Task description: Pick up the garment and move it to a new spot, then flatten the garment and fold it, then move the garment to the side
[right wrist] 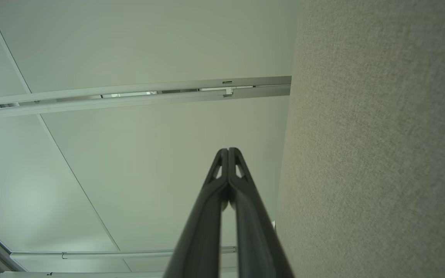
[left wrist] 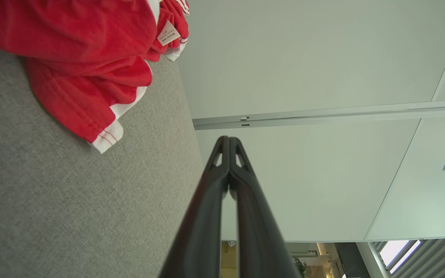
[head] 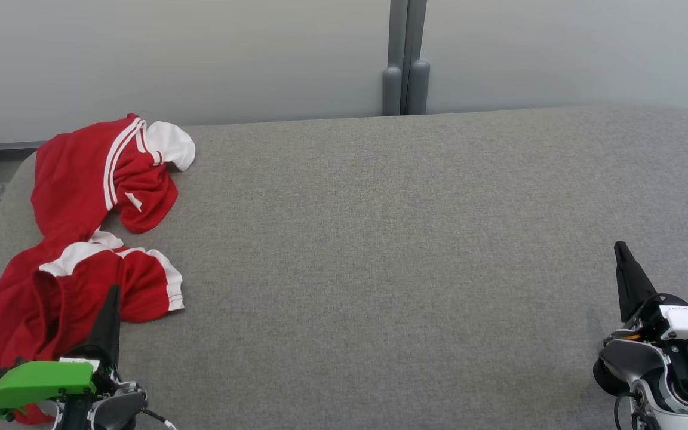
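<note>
You have the garment (head: 51, 286) lying crumpled on the grey padded table (head: 380, 239), along the table's left side. It is red with white stripes and white cuffs. One bunch sits at the table's far left corner, and a second, larger bunch sits toward the table's near left edge. A narrow twist of red cloth joins the two. Nothing about it is flat or folded.

Your left gripper (head: 113, 298) hangs over the table's near left corner with its two dark fingers pressed together and nothing between them. From the head camera its tip overlaps the near bunch. In the left wrist view the closed left gripper (left wrist: 228, 141) stands apart from the garment (left wrist: 75, 50), whose white-edged hem lies on the table (left wrist: 72, 212) off to one side. A small white label (left wrist: 168, 33) shows among the folds there. A green part (head: 39, 379) sits on that wrist.

Your right gripper (head: 623, 257) is over the table's near right side, well apart from the garment, fingers likewise closed on nothing. The right wrist view shows the right gripper (right wrist: 228, 152) with tips meeting, beside bare table (right wrist: 381, 154).

Beyond the table's far edge stands a pale wall with a grey post (head: 404, 60).
</note>
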You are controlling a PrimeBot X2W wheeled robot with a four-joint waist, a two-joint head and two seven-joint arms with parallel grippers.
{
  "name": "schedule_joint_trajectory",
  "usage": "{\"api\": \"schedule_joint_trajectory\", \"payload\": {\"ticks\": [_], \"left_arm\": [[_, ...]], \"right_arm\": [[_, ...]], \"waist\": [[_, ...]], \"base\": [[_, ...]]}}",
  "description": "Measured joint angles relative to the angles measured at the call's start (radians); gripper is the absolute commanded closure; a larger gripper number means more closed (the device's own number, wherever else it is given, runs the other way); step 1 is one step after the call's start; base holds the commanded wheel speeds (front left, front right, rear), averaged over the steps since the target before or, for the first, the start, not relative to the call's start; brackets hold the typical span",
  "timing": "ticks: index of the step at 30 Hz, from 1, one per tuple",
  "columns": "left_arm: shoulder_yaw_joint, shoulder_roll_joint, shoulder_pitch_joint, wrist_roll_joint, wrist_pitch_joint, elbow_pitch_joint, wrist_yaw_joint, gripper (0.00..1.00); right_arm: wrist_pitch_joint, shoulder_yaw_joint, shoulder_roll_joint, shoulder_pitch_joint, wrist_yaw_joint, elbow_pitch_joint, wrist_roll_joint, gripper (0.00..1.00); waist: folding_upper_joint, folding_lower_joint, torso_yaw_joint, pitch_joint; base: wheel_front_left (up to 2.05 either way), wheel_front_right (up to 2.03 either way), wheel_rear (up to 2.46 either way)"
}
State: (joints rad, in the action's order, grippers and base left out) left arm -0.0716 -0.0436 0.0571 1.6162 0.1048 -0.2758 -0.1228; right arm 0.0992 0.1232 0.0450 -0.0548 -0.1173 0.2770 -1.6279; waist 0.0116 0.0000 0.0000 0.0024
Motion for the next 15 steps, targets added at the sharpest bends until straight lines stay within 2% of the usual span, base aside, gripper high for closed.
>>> {"api": "schedule_joint_trajectory", "payload": {"ticks": [15], "left_arm": [[0.0,0.0,0.0,0.0,0.0,0.0,0.0,1.0]], "right_arm": [[0.0,0.0,0.0,0.0,0.0,0.0,0.0,1.0]], "waist": [[0.0,0.0,0.0,0.0]], "base": [[0.0,0.0,0.0]]}}
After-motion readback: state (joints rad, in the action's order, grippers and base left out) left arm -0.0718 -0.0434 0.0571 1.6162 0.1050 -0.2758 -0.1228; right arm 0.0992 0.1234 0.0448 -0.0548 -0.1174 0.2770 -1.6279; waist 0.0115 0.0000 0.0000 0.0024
